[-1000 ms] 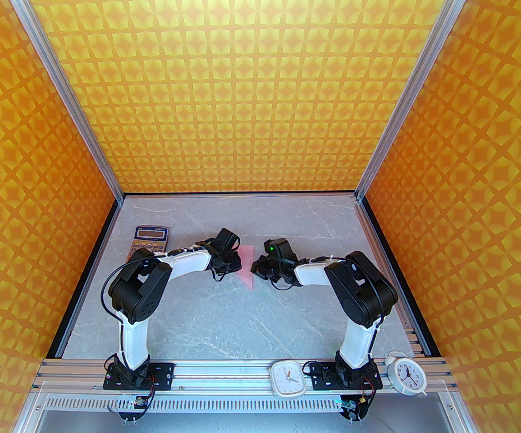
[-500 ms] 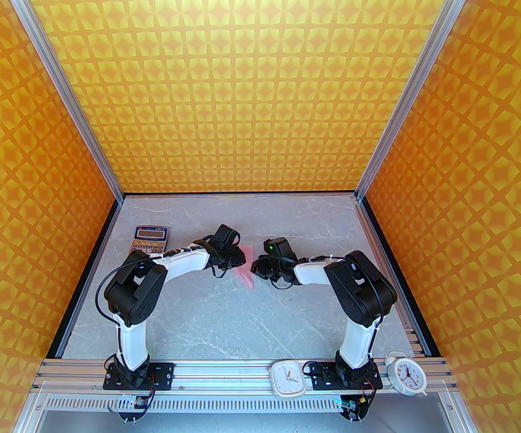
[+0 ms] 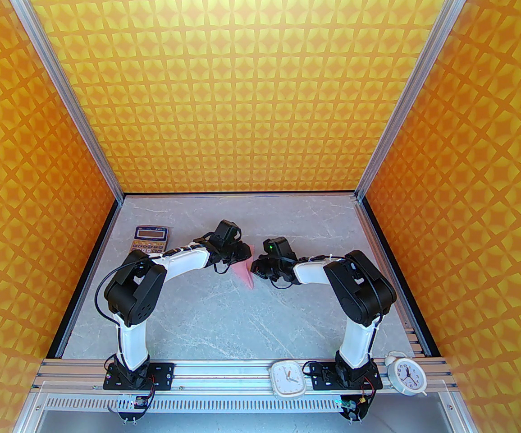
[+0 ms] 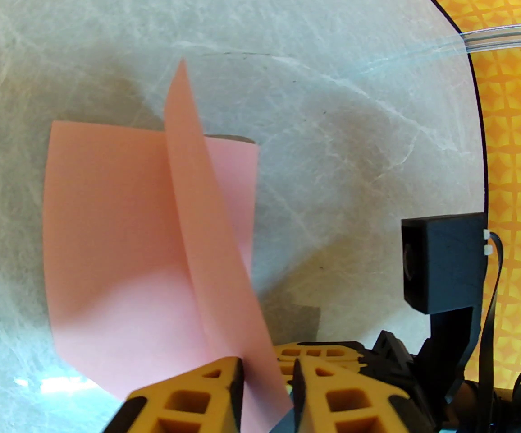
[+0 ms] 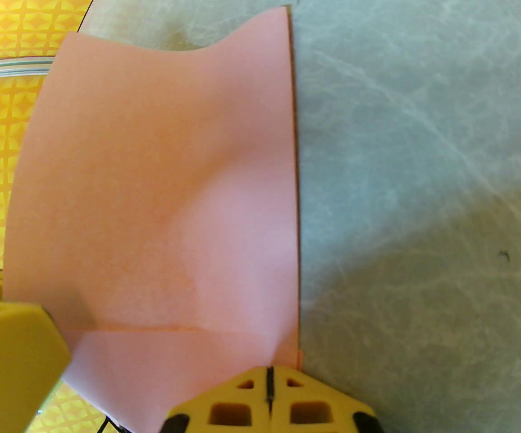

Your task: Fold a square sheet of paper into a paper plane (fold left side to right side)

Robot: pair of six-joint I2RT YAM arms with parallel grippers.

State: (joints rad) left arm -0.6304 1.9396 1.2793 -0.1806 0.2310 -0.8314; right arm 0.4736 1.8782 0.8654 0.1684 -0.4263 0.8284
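— Top external: we see less of the sheet than a second ago. Only a pink wedge shows on the table, between the two grippers.
— Yes. The left gripper has slid right, over the sheet. The right gripper has kept its place.
— From the left wrist we see one flap standing up in a curve, and the rest lies flat.
— That flap runs between the left fingers, which stand a little apart. We cannot tell whether they pinch it.
— From the right wrist we see the sheet bulge in the middle, with a faint crease close to the fingers. Those fingers are pressed together at its edge.
— The calculator sits well to the left.
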